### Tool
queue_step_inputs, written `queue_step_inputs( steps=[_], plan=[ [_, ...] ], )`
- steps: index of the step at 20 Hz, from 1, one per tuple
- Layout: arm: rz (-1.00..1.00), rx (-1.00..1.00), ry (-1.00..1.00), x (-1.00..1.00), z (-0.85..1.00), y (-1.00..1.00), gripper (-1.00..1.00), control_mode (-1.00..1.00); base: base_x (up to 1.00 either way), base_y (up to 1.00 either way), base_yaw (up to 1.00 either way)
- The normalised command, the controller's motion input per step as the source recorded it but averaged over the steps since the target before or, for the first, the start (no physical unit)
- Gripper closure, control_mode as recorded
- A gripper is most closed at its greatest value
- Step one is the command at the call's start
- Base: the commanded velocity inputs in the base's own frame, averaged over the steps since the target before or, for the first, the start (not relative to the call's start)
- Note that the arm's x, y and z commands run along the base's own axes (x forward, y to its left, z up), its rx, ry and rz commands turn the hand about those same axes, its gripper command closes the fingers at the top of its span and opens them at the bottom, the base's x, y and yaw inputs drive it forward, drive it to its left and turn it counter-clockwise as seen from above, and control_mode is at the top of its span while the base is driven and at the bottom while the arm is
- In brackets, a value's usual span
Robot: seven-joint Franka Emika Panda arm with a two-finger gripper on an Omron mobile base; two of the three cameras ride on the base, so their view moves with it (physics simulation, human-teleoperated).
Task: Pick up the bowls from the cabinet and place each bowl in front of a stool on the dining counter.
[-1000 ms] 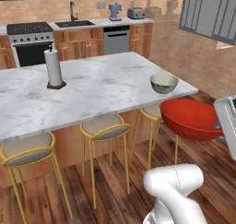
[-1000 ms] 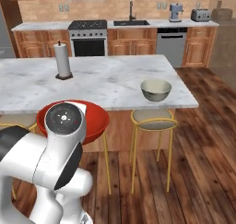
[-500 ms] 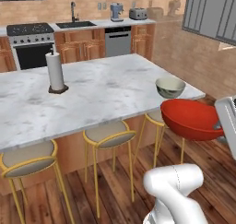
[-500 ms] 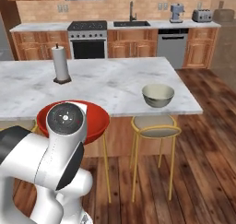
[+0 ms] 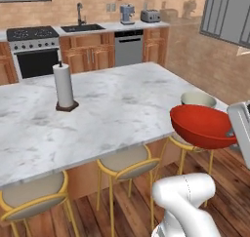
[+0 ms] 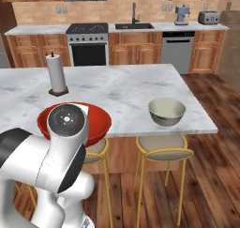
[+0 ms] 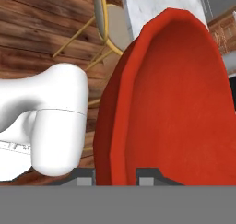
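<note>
Left base view: red bowl (image 5: pixel 207 127) overhangs dining counter (image 5: pixel 112 104) edge.

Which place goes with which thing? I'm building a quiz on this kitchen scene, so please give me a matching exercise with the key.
Things:
1. red bowl
2. cream bowl
3. paper towel roll
4. toaster

Places:
A. on the back worktop
B. upright on the dining counter, far from the stools
C. held at its rim by the gripper, off the counter edge
D. on the counter above a stool

Pairs: 1-C, 2-D, 3-B, 4-A
</note>
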Motion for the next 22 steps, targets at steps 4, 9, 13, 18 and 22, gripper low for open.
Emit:
queue_step_inputs(
  steps=[4, 9, 13, 18, 22],
  plan=[
    [0.00, 0.00, 0.00, 0.00, 0.00, 0.00, 1.00, 1.00, 0.55, 0.22, -0.03],
    [0.00, 0.00, 0.00, 0.00, 0.00, 0.00, 1.00, 1.00, 0.43, 0.35, -0.05],
    [0.00, 0.00, 0.00, 0.00, 0.00, 0.00, 1.00, 1.00, 0.42, 0.45, -0.07],
    [0.00, 0.00, 0.00, 0.00, 0.00, 0.00, 1.00, 1.00, 0.41, 0.41, -0.09],
    [0.00, 0.00, 0.00, 0.00, 0.00, 0.00, 1.00, 1.00, 0.38, 0.36, -0.08]
  ],
)
